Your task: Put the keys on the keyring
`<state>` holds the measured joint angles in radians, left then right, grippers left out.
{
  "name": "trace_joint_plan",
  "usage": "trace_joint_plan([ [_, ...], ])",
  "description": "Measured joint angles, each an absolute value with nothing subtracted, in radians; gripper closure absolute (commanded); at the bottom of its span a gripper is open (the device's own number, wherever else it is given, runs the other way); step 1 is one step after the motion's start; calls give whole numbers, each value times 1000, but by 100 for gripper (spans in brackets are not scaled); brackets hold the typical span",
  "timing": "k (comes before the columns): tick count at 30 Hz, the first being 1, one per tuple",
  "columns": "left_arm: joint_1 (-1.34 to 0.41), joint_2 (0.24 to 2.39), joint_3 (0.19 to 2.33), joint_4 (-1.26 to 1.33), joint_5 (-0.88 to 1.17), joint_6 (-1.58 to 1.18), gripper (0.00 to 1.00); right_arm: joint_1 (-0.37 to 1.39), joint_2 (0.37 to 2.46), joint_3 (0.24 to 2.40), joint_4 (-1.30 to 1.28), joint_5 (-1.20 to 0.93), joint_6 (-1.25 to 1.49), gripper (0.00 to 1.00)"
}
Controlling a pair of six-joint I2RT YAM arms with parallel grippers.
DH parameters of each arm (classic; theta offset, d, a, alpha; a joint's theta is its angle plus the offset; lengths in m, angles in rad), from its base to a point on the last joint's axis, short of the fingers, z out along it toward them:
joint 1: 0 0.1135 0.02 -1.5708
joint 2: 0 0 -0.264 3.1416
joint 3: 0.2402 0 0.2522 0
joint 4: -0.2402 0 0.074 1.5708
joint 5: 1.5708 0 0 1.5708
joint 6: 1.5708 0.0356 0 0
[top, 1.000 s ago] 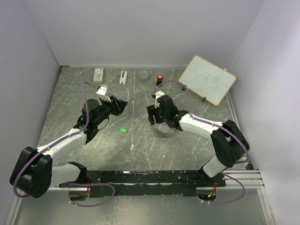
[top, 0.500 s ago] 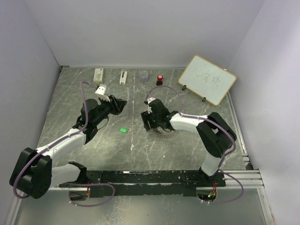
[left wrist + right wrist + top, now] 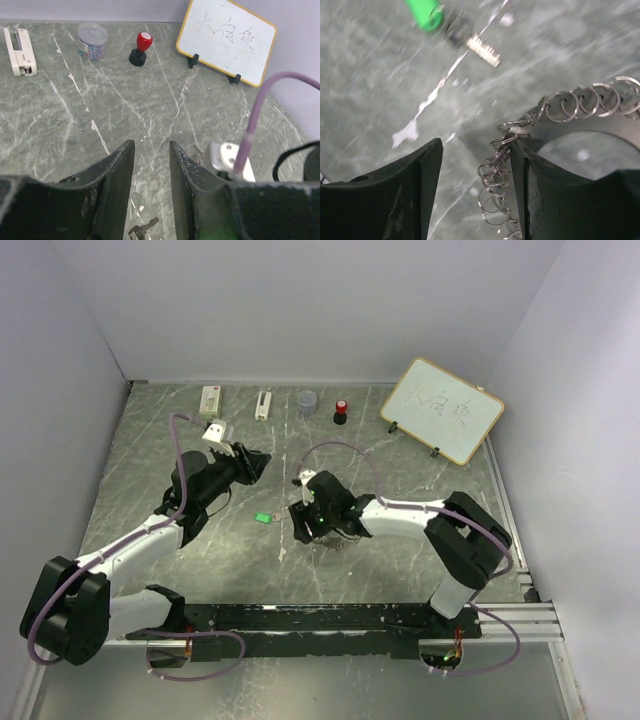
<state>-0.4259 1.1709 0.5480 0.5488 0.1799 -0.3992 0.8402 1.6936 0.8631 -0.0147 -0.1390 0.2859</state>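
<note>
Beyond the half-open, empty right hand, upper left, the tiny green key looks light, slippery; pinch its head.

A green-headed key is showing ahead of the black right gripper. A silver keyring is gleaming beside it on the grey, white-veined bench.

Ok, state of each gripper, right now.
Left gripper: open, holding nothing.
Right gripper: open, nothing clamped; the keyring has part of its rim lying between the jaws, close to one finger.
</note>
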Motion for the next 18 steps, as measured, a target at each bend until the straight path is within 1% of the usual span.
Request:
trace_joint_plan([
  [4, -426, 1164, 548, 550, 188, -404, 55, 900, 1615, 806, -83, -149, 331, 44],
  [9, -424, 1161, 548, 550, 200, -409, 55, 939, 1505, 797, -220, -73, 360, 38],
  [13, -422, 1163, 550, 549, 207, -409, 56, 931, 1449, 878, -263, 55, 353, 34],
  [18, -422, 1188, 560, 564, 210, -409, 56, 886, 1480, 1001, -257, 133, 337, 34],
])
